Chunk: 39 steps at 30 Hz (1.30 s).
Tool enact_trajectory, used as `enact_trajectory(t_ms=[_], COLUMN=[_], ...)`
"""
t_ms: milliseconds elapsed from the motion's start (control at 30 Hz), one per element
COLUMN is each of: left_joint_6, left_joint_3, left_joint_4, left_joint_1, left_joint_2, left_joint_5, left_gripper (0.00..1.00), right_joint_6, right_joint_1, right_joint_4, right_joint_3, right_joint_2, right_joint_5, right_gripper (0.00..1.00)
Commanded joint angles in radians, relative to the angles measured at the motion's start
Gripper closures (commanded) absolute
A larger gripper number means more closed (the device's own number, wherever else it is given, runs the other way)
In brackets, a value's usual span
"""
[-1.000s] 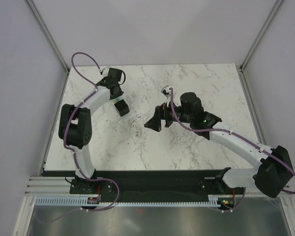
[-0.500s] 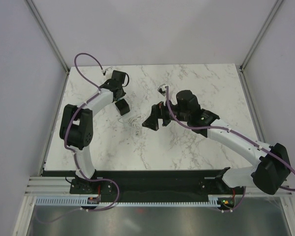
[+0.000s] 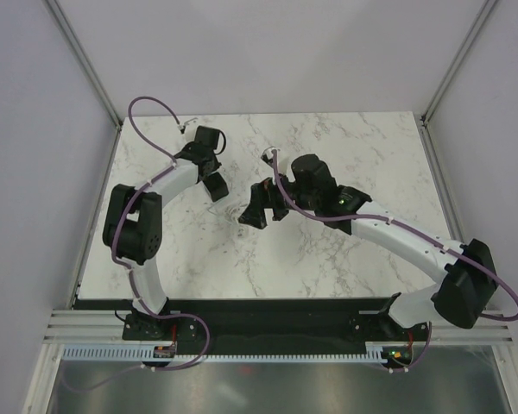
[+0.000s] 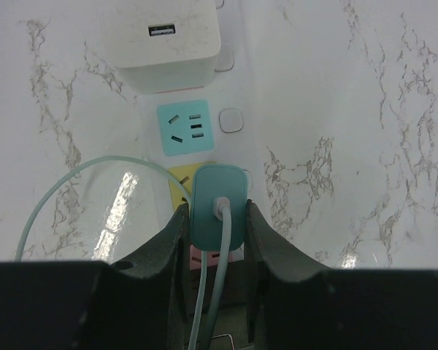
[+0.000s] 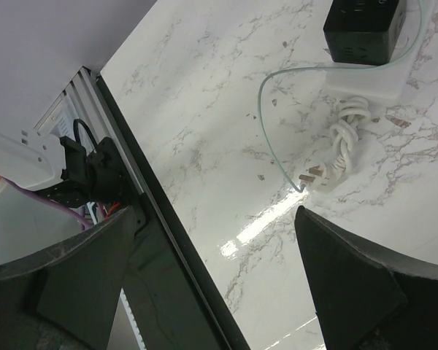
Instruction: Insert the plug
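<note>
The left gripper (image 4: 217,222) is closed to a narrow gap on the teal rounded plastic plug (image 4: 217,204). The plug's two long sides are clamped between the black fingers (image 4: 168,235), presumably so that its face is kept square to the white plastic power strip (image 4: 233,149) lying on the white marble-patterned table (image 4: 365,109). The pale green cable (image 4: 109,157) is led back between the fingers and loops out to the left of the strip, crossing over the yellow and pink sockets. The plug is held over the strip's yellow socket face (image 4: 178,179), one position nearer the gripper than the free teal socket face (image 4: 184,127). The white cube-shaped USB charger (image 4: 164,36) occupies the far end. Whether the pins have entered cannot be determined. To the right of the strip, beside its bundled white cord (image 5: 344,135), the right gripper (image 5: 212,292) is held wide apart and empty, well clear of the strip.
</note>
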Motion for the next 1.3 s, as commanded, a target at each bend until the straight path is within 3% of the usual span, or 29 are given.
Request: enact_trajectory(t_ms=[0,267,533,600,700,867,1133,1267], left_joint_6=[-0.018,-0.036,0.091,0.150,0.230,0.316,0.523,0.557], left_joint_3=[-0.034,-0.019,0.075,0.090,0.113,0.130,0.097,0.058], left_joint_4=[-0.071,-0.087,-0.137,-0.138,-0.141,-0.149,-0.150,-0.161], left_joint_1=[-0.024,-0.033,-0.041,-0.041,-0.057,-0.111,-0.185,-0.200], left_joint_2=[0.124,0.144,0.199,0.207,0.220,0.210,0.142,0.089], left_joint_5=[0.142,0.206,0.283,0.368,0.488,0.570,0.749,0.659], left_gripper=[0.98,0.98,0.98,0.98,0.98,0.98,0.98,0.98], right_joint_6=[-0.026,-0.023,-0.026,-0.027,-0.023,-0.003,0.037,0.049], right_joint_1=[0.019,0.028,0.028,0.030,0.028,0.004,-0.087,-0.110], right_joint_4=[-0.020,-0.022,-0.023,-0.033,-0.046,-0.086,-0.097,-0.073], right_joint_3=[0.077,0.126,0.126,0.103,0.046,-0.058,-0.191,-0.260], right_joint_2=[0.011,0.044,0.012,-0.008,-0.089,-0.210,-0.426,-0.474], right_joint_5=[0.037,0.098,0.170,0.224,0.382,0.627,0.724,0.706], right_gripper=[0.02,0.02,0.02,0.02,0.02,0.02,0.02,0.02])
